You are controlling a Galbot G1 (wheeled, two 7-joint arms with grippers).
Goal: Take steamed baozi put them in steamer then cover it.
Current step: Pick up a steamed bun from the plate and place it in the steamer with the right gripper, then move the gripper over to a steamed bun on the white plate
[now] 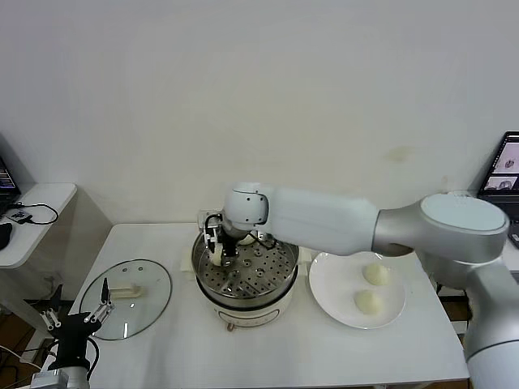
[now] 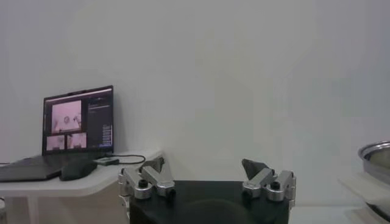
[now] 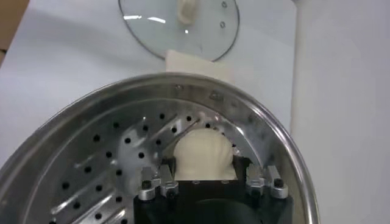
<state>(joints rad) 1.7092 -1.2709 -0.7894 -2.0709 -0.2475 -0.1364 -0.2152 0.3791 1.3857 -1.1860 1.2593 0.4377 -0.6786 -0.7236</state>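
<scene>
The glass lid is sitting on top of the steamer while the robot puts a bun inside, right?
Not quite. The head view shows the glass lid lying flat on the table beside the steamer, not on it. The right end effector is placing a bun inside.

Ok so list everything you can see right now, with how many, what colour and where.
Buns on plate: two, cream-white, on the plate right of the steamer.
Buns in steamer: two, cream-white, on the perforated tray, one between the right gripper's fingers and one behind it.
Steamer: one, shiny steel on a white base, table centre.
Plate: one, white, right of the steamer.
Lid: one, clear glass with a cream handle, flat on the table left of the steamer.
Laptops: two, dark, one on the side table at the left and one at the right edge of the head view.
Right gripper: inside the steamer, around a bun.
Left gripper: open, above the table's left edge.
</scene>
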